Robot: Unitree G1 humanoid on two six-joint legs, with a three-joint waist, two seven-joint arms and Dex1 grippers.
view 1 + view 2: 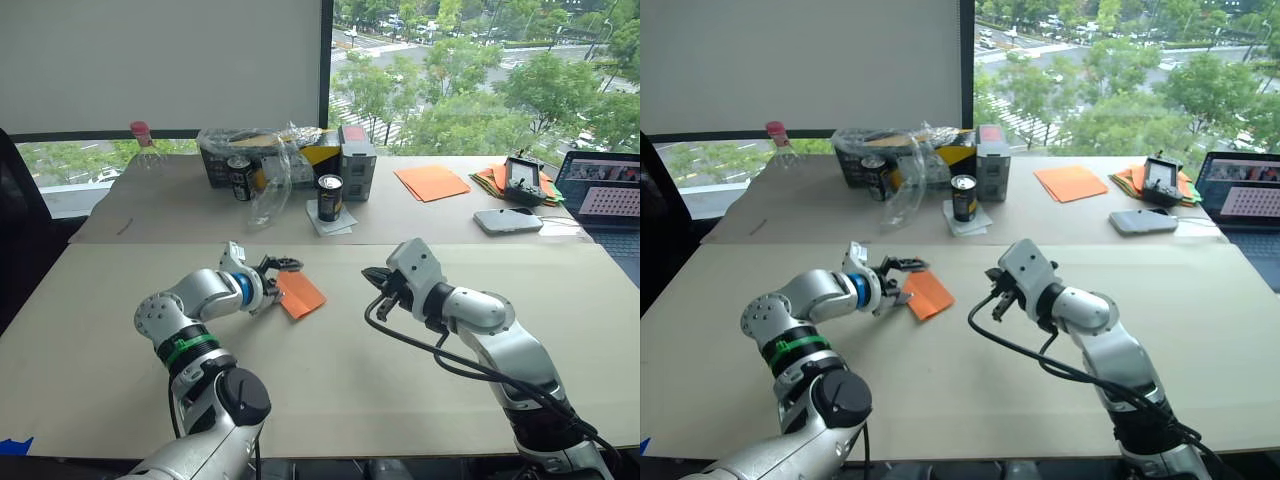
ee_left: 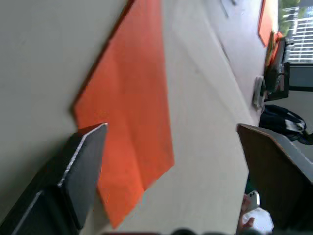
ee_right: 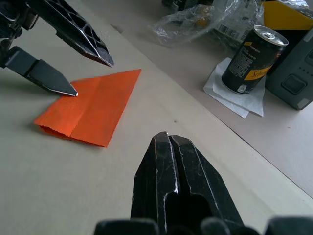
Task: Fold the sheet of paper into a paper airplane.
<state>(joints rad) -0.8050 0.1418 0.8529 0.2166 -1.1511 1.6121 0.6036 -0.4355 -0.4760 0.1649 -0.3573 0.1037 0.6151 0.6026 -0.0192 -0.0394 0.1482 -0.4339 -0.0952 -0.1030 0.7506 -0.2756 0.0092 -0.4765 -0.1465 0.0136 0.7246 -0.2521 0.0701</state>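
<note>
The sheet of paper (image 1: 300,294) lies on the near table, bright orange and folded into a small flat piece with one slanted end and a crease along it. My left gripper (image 1: 277,282) is open at its left edge. One fingertip (image 3: 68,90) touches the paper's (image 3: 90,110) corner and the other finger hovers above it. In the left wrist view the paper (image 2: 132,112) lies between the two fingers. My right gripper (image 1: 375,282) is shut with nothing in it, a hand's width to the right of the paper and apart from it.
On the far table are a black can (image 1: 329,197) on a white napkin, crumpled clear plastic (image 1: 270,165), boxes, a stack of smooth orange sheets (image 1: 432,182), a multicoloured paper pile (image 1: 488,178), a phone (image 1: 507,220) and a laptop (image 1: 610,195).
</note>
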